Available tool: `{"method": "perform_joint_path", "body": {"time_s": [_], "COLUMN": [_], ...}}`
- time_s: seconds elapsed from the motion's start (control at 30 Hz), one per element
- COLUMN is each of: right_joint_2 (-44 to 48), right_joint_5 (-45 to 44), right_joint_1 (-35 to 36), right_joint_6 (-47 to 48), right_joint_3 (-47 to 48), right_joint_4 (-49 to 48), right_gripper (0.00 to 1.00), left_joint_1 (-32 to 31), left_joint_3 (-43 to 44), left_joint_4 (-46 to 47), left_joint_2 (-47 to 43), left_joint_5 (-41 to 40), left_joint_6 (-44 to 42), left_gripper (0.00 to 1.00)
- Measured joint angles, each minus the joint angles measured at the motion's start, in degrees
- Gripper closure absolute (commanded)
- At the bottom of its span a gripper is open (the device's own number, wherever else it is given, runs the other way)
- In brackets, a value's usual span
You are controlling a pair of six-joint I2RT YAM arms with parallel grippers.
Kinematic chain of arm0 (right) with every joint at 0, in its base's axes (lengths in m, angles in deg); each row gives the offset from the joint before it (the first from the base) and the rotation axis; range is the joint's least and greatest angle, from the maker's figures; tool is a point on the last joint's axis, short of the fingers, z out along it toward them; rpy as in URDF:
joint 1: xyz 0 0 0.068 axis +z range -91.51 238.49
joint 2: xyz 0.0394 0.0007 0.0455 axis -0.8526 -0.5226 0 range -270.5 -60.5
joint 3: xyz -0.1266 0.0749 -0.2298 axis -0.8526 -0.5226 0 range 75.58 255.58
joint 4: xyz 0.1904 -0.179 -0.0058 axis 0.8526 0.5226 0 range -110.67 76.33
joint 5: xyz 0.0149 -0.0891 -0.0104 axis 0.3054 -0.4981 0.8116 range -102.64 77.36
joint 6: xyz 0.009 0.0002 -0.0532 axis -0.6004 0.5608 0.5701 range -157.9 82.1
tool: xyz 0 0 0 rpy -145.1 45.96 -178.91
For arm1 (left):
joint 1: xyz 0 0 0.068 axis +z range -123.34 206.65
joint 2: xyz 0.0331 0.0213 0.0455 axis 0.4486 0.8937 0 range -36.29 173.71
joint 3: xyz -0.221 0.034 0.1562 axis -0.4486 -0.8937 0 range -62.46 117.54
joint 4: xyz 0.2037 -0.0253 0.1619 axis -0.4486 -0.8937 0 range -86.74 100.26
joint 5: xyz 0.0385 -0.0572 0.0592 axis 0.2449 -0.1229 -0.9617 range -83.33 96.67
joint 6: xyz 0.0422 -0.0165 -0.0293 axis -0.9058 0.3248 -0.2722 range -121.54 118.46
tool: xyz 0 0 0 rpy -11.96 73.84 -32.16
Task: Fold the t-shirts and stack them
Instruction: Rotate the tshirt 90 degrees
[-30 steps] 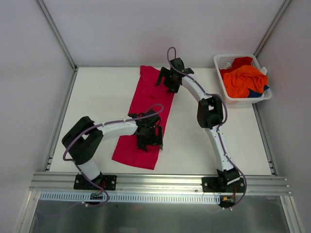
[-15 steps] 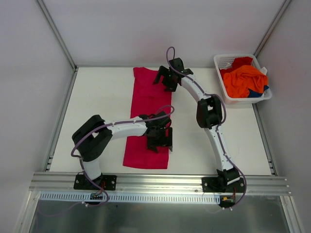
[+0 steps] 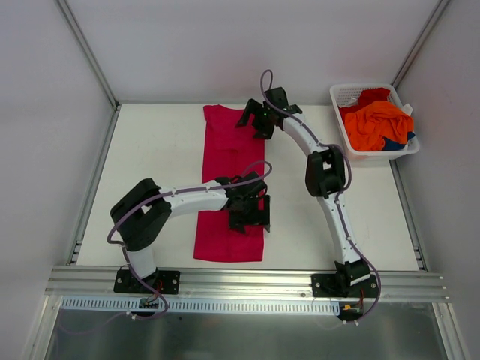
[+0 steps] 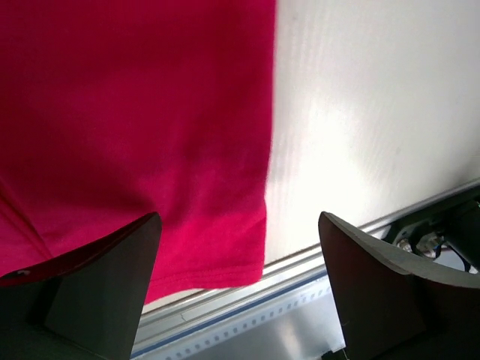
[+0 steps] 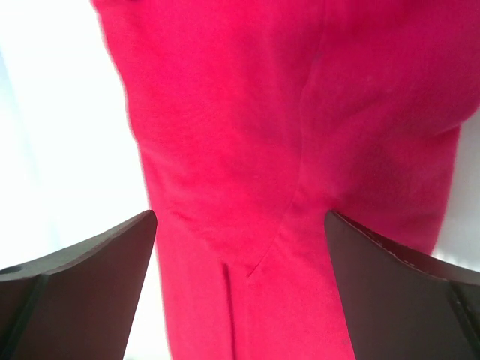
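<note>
A magenta-pink t-shirt (image 3: 229, 172), folded into a long narrow strip, lies on the table from the back edge to the front edge. My left gripper (image 3: 250, 219) hovers open over its near right part; the left wrist view shows the hem corner (image 4: 225, 247) between the spread fingers. My right gripper (image 3: 257, 122) is open over the shirt's far right end; the right wrist view shows folded cloth (image 5: 300, 150) below it. An orange t-shirt (image 3: 377, 124) lies in the basket with red (image 3: 373, 96) and blue (image 3: 397, 142) cloth.
A white slotted basket (image 3: 345, 96) stands at the back right of the white table (image 3: 150, 165). A metal rail (image 3: 247, 281) runs along the near edge. White walls close in the left, back and right sides.
The pink shirt has swung from slanted to lying straight front to back. The left gripper moved with it, a little rightward; the right one stayed about where it was. Both are open now.
</note>
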Motion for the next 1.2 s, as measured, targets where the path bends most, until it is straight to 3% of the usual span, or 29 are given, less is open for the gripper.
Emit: {"method": "perform_joint_path", "body": {"time_s": [0.2,0.37,0.57,0.77,0.97,1.2], "right_joint_2": [7.67,25.24,55.60,73.64,87.34,95.06], "right_joint_5": [5.97,7.37,7.80,7.45,5.53,3.87], "right_joint_1": [-4.70,-9.16,-9.27,-7.48,-0.74,10.40], "right_joint_6": [-0.96,1.92,7.28,8.00,3.37,-5.84], "right_joint_3": [-0.02,-5.27,-32.98,-66.60,-94.57,-108.00], "right_joint_4": [-0.15,1.64,2.38,4.24,4.55,-0.74], "right_gripper": [0.01,0.01,0.01,0.00,0.04,0.07], "left_joint_1": [0.50,6.32,26.77,37.73,40.13,40.15], "left_joint_3": [2.45,-0.57,-11.56,-18.25,-29.14,-39.41], "left_joint_4": [-0.76,-0.79,-1.81,-4.59,-7.15,-9.62], "left_joint_2": [-7.19,-20.26,-35.54,-40.46,-45.90,-57.09], "left_joint_5": [-1.90,-1.70,5.27,13.25,16.02,16.52], "left_joint_6": [-4.31,-6.01,-7.69,-10.32,-9.57,-4.68], "left_gripper": [0.05,0.01,0.01,0.08,0.13,0.25]}}
